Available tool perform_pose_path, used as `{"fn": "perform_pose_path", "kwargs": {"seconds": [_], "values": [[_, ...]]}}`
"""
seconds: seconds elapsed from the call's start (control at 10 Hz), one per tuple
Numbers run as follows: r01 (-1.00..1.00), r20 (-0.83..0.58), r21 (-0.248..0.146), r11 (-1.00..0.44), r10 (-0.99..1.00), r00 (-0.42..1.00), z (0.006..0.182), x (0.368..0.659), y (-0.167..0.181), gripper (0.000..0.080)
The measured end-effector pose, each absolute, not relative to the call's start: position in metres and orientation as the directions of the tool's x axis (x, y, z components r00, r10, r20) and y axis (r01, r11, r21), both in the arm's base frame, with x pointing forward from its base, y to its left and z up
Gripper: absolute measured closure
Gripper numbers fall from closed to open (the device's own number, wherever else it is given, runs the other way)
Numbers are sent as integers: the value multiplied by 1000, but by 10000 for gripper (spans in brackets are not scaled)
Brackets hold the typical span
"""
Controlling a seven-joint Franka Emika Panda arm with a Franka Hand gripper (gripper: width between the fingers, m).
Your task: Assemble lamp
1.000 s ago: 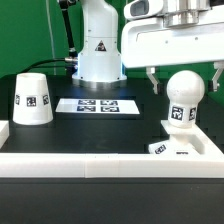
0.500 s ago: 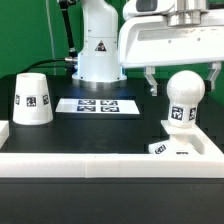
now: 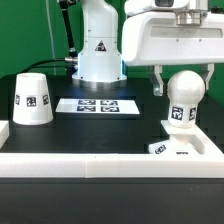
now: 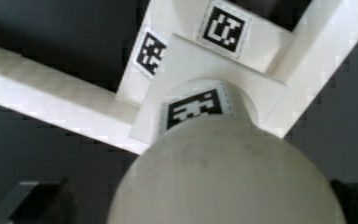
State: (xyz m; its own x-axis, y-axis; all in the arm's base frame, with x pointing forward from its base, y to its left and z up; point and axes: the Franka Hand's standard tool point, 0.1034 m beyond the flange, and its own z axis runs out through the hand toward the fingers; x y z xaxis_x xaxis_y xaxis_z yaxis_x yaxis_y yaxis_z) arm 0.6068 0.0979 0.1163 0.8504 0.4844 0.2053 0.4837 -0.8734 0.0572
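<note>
The lamp's ball bulb [image 3: 185, 88] stands upright on its short tagged stem [image 3: 180, 115] in the small blocky base [image 3: 172, 146], at the exterior view's right. My gripper [image 3: 186, 80] is open and straddles the ball, one finger [image 3: 157, 82] on each side with a small gap. In the wrist view the bulb [image 4: 220, 170] fills the picture, with the stem's tag [image 4: 194, 108] and the base [image 4: 229, 35] beyond it, and dark fingertips [image 4: 30, 200] at the edges. The cone shade [image 3: 33, 98] stands apart at the exterior view's left.
The marker board [image 3: 98, 105] lies flat between the shade and the bulb. A white wall [image 3: 100, 162] runs along the front and beside the base. The arm's own base [image 3: 98, 50] stands behind the marker board.
The visible finger has turned with the gripper, which stays just as wide open. The bulb, base and shade have not moved.
</note>
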Motion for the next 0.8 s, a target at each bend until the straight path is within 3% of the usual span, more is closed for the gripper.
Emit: {"fn": "perform_pose_path", "kwargs": {"seconds": [0.2, 0.4, 0.5, 0.8], "values": [[590, 192, 92, -802, 596, 780, 116, 607, 96, 101], [785, 147, 173, -595, 803, 577, 118, 609, 101, 101], [850, 108, 190, -491, 871, 479, 117, 607, 105, 101], [958, -11, 194, -209, 976, 215, 110, 601, 111, 101]]}}
